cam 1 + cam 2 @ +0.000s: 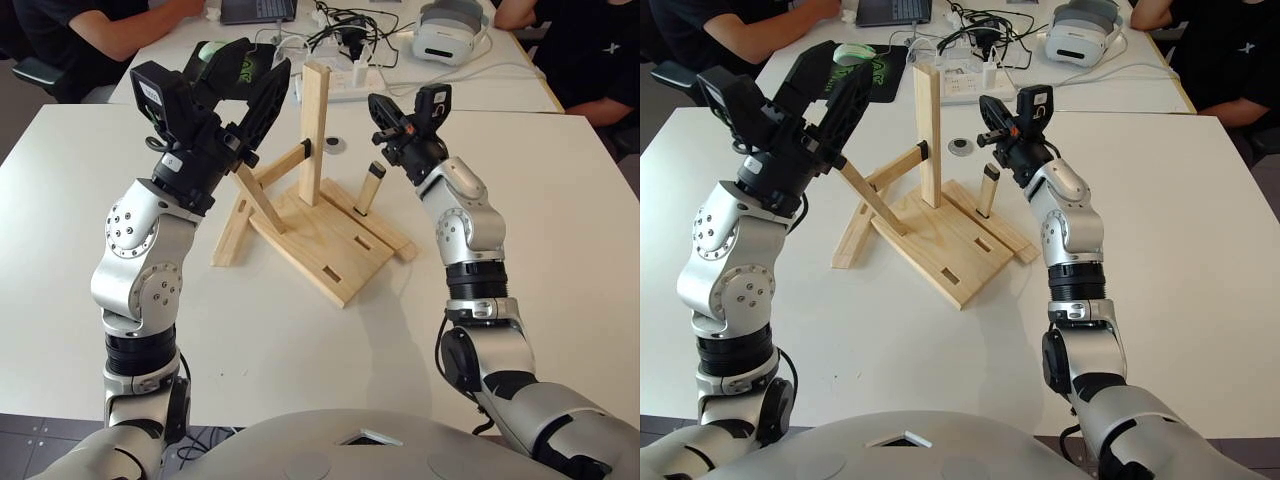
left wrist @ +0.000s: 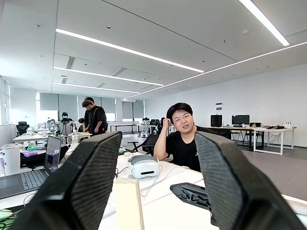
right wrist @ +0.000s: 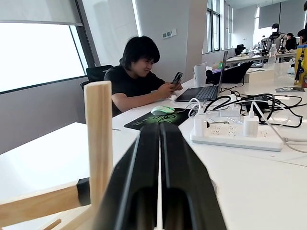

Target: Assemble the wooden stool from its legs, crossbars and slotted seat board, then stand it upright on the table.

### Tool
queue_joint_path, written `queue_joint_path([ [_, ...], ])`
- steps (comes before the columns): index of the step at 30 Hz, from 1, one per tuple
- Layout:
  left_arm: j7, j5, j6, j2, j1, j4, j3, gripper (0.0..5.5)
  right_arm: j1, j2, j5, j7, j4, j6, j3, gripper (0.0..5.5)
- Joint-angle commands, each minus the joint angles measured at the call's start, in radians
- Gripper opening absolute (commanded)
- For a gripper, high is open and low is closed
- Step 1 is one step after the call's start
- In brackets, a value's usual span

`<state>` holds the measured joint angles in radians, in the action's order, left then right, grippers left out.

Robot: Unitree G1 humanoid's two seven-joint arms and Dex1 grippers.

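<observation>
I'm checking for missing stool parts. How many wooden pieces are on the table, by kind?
Seat board: 1
Sticks standing on the board: 2
Sticks leaning or lying: 4, as far as I can tell
Total: 7

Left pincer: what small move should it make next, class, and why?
Probably ease forward toward the upright leg: the left pincer is open, and the leg's top shows ahead between its fingers.
</observation>
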<state>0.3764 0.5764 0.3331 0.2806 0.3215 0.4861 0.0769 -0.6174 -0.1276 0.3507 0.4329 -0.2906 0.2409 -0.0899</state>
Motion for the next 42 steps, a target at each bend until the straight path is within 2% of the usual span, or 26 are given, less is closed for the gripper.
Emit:
queue_joint_path([
  [1, 0.003, -0.009, 0.006, -0.002, 0.014, -0.01, -0.012, 2.82, -0.052, 0.012, -0.028, 0.011, -0.051, -0.045, 0.019, 0.01],
  [11, 0.006, -0.001, 0.014, 0.007, 0.018, -0.012, -0.011, 2.82, -0.124, 0.003, -0.042, -0.011, -0.013, -0.08, 0.019, 0.01],
  [20, 0.009, 0.004, 0.026, 0.016, 0.025, -0.014, -0.001, 2.82, -0.081, 0.004, -0.062, -0.02, 0.063, -0.066, 0.05, 0.01],
  [27, 0.03, 0.009, 0.031, 0.026, 0.049, -0.039, 0.007, 2.82, 0.015, -0.028, -0.188, -0.033, -0.067, 0.115, 0.169, 0.01],
  [30, 0.039, 0.01, 0.031, 0.029, 0.053, -0.047, 0.01, 2.82, 0.008, -0.025, -0.188, -0.062, -0.057, 0.112, 0.146, 0.01],
  [34, 0.039, 0.006, 0.028, 0.024, 0.043, -0.042, 0.007, 2.82, -0.048, 0.006, -0.108, -0.086, 0.045, 0.003, 0.042, 0.01],
  [36, 0.038, 0.004, 0.028, 0.022, 0.039, -0.041, 0.007, 2.82, -0.058, 0.01, -0.096, -0.082, 0.077, -0.019, 0.028, 0.01],
  [42, 0.031, 0.003, 0.029, 0.017, 0.029, -0.031, 0.006, 2.82, -0.106, -0.008, -0.009, -0.098, 0.27, 0.02, -0.03, 0.01],
])
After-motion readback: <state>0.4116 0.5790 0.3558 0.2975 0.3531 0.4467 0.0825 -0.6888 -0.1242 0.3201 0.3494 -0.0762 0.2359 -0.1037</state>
